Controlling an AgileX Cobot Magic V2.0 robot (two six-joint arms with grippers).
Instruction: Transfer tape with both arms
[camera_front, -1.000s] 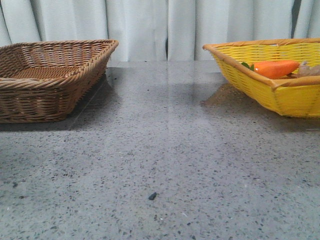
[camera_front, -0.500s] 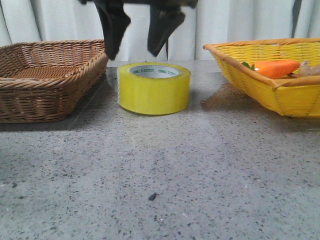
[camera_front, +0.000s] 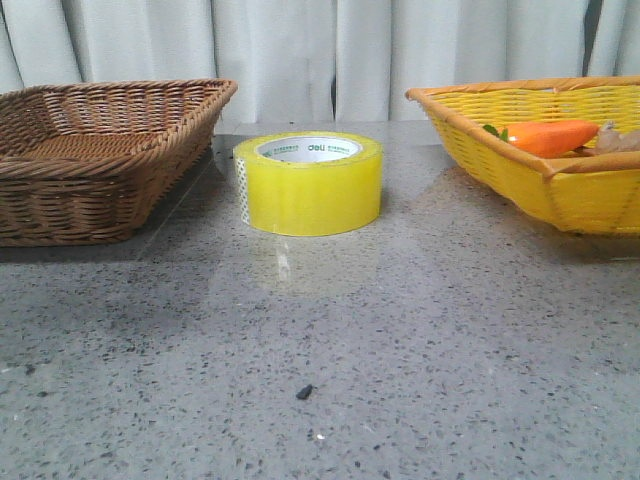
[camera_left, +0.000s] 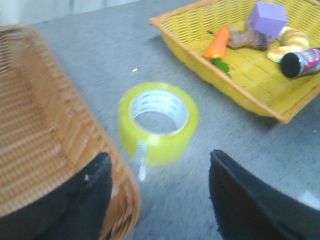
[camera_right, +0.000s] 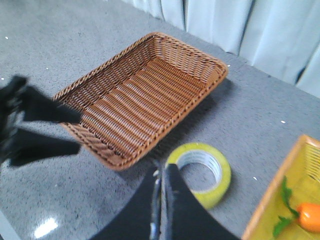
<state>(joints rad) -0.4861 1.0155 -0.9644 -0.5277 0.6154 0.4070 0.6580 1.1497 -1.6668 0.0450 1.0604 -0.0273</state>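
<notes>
Front view: tape (camera_front: 308, 183) flat on the speckled grey table (camera_front: 320, 350), core hole upward, between the brown wicker basket (camera_front: 95, 160) on the left and the yellow basket (camera_front: 540, 150) on the right, apart from both; carrot (camera_front: 550, 136) peeking over the yellow rim; no arm anywhere in sight. Left wrist view, by contrast: left gripper (camera_left: 157, 195) back from the roll, jaws wide apart, empty, touching nothing, with the yellow basket's further contents revealed: a purple block (camera_left: 266, 17), a pale bread-like piece (camera_left: 287, 42) and a dark can (camera_left: 300, 62) beside the carrot. Right wrist view: right gripper (camera_right: 162, 200) overhead, fingers pressed together with barely a slit between, holding nothing, tape just beyond the fingertips; a dark blurred shape at the frame edge, likely the other arm (camera_right: 30, 125), over the table near the brown basket. Against half a second ago: black fingers above the roll gone from the front view, tape slightly nearer the camera; a second ago, no tape on the table at all.
</notes>
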